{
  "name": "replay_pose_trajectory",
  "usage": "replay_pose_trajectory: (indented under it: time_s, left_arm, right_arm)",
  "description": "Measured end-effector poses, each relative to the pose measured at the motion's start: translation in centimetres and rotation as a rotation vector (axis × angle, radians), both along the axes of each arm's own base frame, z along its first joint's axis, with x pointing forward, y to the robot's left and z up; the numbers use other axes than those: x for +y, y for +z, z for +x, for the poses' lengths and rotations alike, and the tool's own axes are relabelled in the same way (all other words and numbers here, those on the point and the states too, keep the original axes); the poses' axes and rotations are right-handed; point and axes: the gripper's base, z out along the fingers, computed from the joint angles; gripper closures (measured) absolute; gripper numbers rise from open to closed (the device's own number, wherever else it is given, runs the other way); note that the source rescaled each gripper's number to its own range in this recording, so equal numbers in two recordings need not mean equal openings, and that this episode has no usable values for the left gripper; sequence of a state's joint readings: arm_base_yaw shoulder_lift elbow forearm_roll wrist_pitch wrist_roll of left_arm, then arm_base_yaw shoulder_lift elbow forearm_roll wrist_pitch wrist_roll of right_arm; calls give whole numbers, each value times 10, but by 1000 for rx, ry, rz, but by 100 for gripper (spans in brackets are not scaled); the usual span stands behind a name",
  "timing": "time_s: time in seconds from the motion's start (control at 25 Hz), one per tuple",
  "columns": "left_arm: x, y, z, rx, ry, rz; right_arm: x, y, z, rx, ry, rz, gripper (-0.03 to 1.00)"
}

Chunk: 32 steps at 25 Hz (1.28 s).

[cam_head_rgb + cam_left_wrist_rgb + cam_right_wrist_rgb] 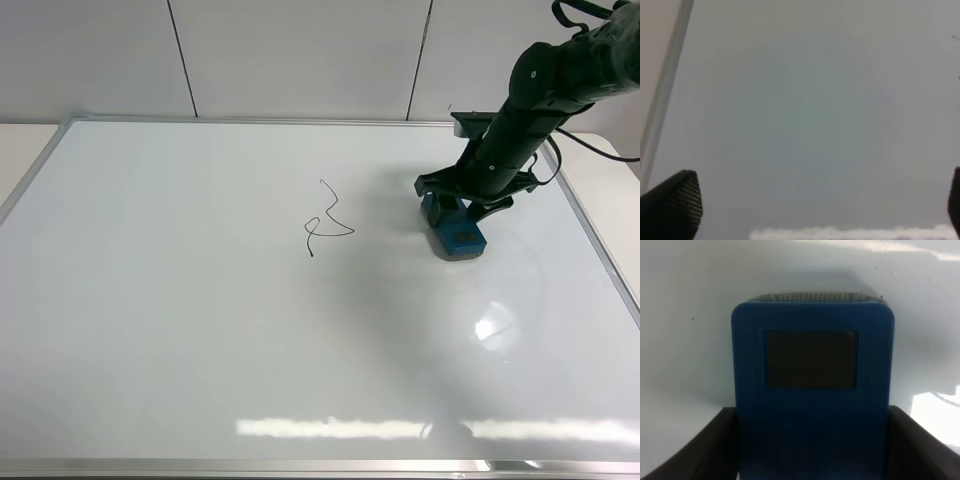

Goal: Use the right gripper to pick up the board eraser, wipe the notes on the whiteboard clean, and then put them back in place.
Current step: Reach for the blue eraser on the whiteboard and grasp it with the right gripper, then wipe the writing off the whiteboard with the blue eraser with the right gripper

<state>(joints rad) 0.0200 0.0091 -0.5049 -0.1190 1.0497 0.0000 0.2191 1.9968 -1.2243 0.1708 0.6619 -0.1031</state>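
The whiteboard [200,330] fills the exterior high view. The notes [328,222], a thin black squiggle, sit just above its middle. The teal-blue board eraser [455,232] lies flat on the board to the right of the notes. My right gripper [462,200] reaches down over the eraser's far end. In the right wrist view its two black fingers [700,450] sit flush against both sides of the eraser [812,390], and one dark grey patch shows on top. My left gripper [815,205] is open and empty over bare board. It is out of the exterior high view.
The board's silver frame [600,250] runs close to the right of the eraser. It also shows in the left wrist view [665,100]. A white wall [300,50] stands behind the board. Light glare [490,327] lies on the board below the eraser.
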Motion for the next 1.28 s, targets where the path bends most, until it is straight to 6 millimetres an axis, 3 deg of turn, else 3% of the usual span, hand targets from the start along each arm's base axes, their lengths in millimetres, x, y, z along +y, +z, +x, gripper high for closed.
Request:
replay_pose_trajectory:
  time_s: [0.4, 0.52, 0.72, 0.88, 1.04, 1.16, 1.28]
  left_arm:
    - [0, 0, 0, 0, 0, 0]
    - [0, 0, 0, 0, 0, 0]
    - [0, 0, 0, 0, 0, 0]
    - [0, 0, 0, 0, 0, 0]
    - [0, 0, 0, 0, 0, 0]
    - [0, 0, 0, 0, 0, 0]
    - [0, 0, 0, 0, 0, 0]
  right_arm:
    - [0, 6, -3, 18, -13, 4, 96]
    - [2, 24, -7, -7, -6, 18, 96]
    - [18, 77, -15, -73, 64, 44, 96]
    - [46, 106, -19, -97, 138, 69, 96]
    - [90, 119, -28, -126, 229, 71, 96]
    - [129, 118, -35, -150, 299, 48, 96]
    - [171, 104, -45, -144, 372, 18, 96]
